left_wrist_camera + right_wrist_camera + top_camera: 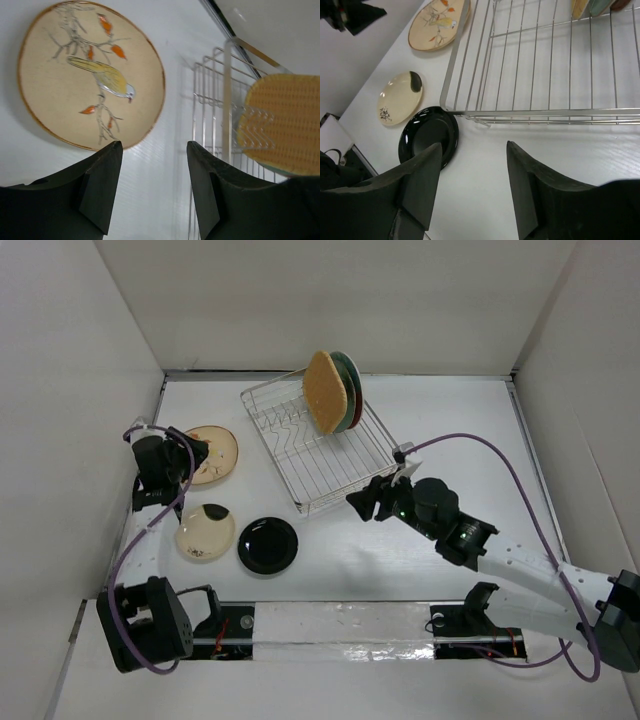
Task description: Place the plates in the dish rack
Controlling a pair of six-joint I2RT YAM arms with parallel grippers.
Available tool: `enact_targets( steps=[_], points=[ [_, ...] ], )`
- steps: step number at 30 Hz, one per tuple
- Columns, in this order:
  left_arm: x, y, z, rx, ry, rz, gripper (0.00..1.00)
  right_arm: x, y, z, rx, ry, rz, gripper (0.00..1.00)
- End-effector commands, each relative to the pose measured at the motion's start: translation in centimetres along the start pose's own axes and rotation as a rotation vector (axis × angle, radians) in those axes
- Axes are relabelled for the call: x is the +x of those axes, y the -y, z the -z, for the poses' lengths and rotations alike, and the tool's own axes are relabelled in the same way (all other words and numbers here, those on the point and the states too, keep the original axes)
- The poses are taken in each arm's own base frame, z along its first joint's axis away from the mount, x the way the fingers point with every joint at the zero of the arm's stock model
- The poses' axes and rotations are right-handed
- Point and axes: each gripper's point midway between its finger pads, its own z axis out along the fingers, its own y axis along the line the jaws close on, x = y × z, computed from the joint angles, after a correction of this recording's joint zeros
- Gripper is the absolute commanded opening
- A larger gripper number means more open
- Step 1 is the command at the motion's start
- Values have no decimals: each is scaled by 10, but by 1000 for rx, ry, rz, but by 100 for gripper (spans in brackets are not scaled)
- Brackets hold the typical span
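The wire dish rack (322, 455) stands in the middle of the table. At its far end a bamboo-coloured plate (324, 392) stands upright, with a pale green plate (347, 375) and a red one (357, 414) behind it. A tan floral plate (215, 455), a cream plate with a dark mark (205, 533) and a glossy black plate (267, 545) lie flat to the rack's left. My left gripper (197, 451) hovers open and empty at the tan plate's (90, 75) edge. My right gripper (358, 505) is open and empty by the rack's near right corner, the black plate (427, 135) beyond it.
White walls close in the table on the left, back and right. A purple cable runs along each arm. The rack's near wire rim (545, 112) lies just ahead of my right fingers.
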Motion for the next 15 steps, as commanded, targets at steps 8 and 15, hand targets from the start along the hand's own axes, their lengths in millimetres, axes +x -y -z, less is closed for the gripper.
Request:
enact_targets(
  steps=[8,15],
  points=[
    [-22,-101,-34,-211,25,152,50,-28,-4,22,-15,110,2,62],
    [-14,-128,-53,-311,-34,131,51,-29,-4,27,-21,113,2,62]
  ],
)
